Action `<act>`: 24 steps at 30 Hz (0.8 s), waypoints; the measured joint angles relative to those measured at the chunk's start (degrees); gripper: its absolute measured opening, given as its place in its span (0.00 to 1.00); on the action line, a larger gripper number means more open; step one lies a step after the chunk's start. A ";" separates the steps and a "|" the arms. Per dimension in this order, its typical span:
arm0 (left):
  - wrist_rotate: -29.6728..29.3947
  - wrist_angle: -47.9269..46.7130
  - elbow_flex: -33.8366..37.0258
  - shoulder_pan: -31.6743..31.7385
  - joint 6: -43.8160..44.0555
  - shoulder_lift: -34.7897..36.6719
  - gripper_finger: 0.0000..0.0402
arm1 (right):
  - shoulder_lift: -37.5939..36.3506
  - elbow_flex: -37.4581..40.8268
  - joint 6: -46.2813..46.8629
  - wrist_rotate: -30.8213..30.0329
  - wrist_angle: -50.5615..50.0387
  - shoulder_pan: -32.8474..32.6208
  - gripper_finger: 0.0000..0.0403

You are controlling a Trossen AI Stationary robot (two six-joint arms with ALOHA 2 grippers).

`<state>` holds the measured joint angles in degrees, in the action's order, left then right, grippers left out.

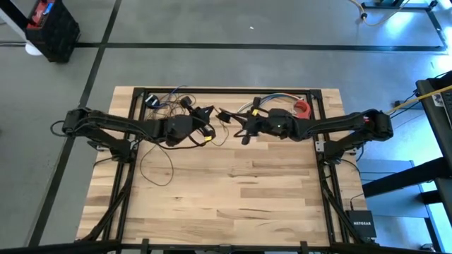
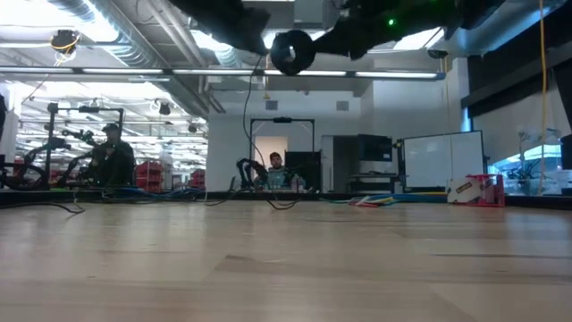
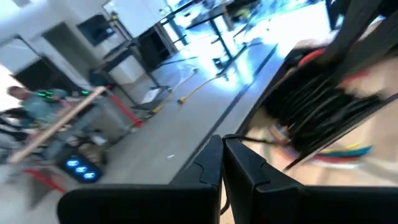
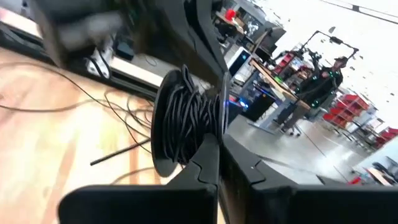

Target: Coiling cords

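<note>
Overhead, both tools pinching the coiled cords [image 4: 183, 121], coil on edge, tail dangling tableward.

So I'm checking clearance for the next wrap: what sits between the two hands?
In the high view, the spool of cord and a short span of the cord sit between the left hand and right hand, above bare table.

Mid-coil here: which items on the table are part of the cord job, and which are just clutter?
Job:
- cords, loose loops on the table's left side
- left gripper, shut
- right gripper, shut

Lying about:
- multicoloured wires
- red tape roll
- yellow cable, off the table
</note>
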<state>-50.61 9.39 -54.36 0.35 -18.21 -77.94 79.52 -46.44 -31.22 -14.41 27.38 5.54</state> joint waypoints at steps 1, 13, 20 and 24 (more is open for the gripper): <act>1.22 -0.04 0.01 -0.07 1.16 0.34 0.01 | 0.54 0.00 -0.05 -0.02 0.01 0.34 0.02; 8.94 -1.51 -0.02 -0.77 7.87 0.62 0.01 | 3.98 0.20 1.39 -1.48 1.59 3.20 0.02; 9.39 -4.92 -0.12 -0.09 5.00 0.62 0.01 | 4.03 0.28 2.01 -1.35 1.81 3.10 0.02; 9.40 -6.91 -0.14 0.15 2.70 0.73 0.08 | 4.05 0.28 2.01 -1.04 1.80 3.10 0.02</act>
<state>-41.21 2.48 -54.50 0.50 -15.51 -77.21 83.57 -46.15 -29.21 -15.45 29.19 8.64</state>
